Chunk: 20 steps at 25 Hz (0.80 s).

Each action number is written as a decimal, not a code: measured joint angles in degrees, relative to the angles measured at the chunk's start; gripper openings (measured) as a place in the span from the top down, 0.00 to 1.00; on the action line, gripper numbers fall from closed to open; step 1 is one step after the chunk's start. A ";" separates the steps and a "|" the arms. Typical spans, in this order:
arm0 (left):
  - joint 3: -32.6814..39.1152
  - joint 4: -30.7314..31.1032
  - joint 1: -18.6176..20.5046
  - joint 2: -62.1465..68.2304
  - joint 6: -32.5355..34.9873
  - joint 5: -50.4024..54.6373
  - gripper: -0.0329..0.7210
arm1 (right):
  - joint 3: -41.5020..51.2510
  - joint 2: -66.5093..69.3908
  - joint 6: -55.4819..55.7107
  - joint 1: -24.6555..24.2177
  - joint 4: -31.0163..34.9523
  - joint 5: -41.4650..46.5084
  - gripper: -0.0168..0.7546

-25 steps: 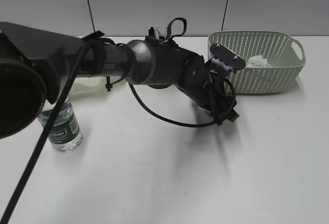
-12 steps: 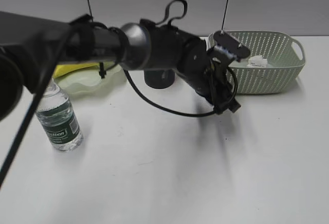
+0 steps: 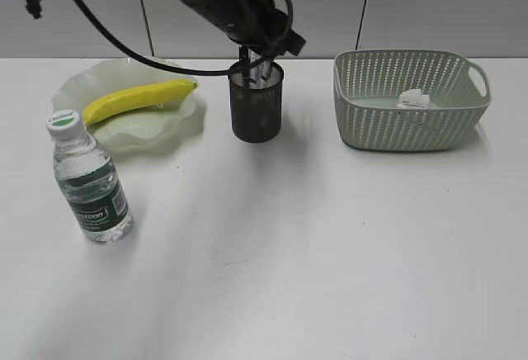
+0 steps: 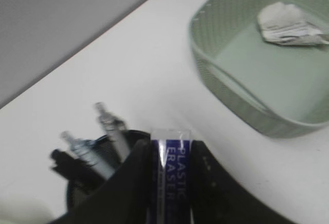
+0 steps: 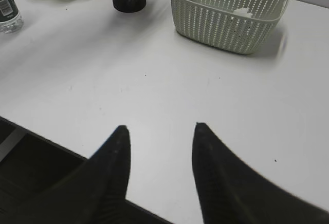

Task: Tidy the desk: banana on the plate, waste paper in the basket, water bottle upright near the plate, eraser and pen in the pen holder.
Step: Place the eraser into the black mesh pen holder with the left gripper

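On the left of the desk (image 3: 330,253) the bottle (image 3: 89,180) stands upright near the plate (image 3: 132,133), which carries the banana (image 3: 136,99). At centre, the left gripper (image 4: 169,183) is clenched on the eraser (image 4: 171,170), whose long axis runs along the fingers. It hangs at the holder (image 3: 256,101), the mesh rim just beside it in the wrist view, pens (image 4: 110,129) already inside. Further right, the paper (image 3: 412,97) lies in the basket (image 3: 412,125). The right gripper (image 5: 159,142) is released, well apart from everything.

Yellow banana (image 3: 136,98), pale green plate (image 3: 175,122), sage perforated basket (image 3: 388,120), black mesh holder (image 3: 256,114).
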 joint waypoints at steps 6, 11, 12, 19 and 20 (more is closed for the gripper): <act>0.00 -5.06 5.37 2.30 -0.06 -5.57 0.73 | 0.00 0.00 0.00 0.00 0.00 0.00 0.55; 0.05 -5.70 5.44 4.78 -0.10 -5.26 0.73 | 0.00 0.00 0.00 0.00 0.00 0.00 0.55; 0.05 -5.53 5.37 4.96 -0.10 -5.04 0.73 | 0.00 0.00 0.00 0.00 0.00 0.00 0.55; 0.05 -3.00 5.44 5.02 -0.12 -6.10 0.59 | 0.00 0.00 0.00 0.00 0.00 0.00 0.55; 0.05 -2.61 5.44 4.96 -0.12 -6.13 0.55 | 0.00 0.00 0.00 0.00 0.00 0.00 0.55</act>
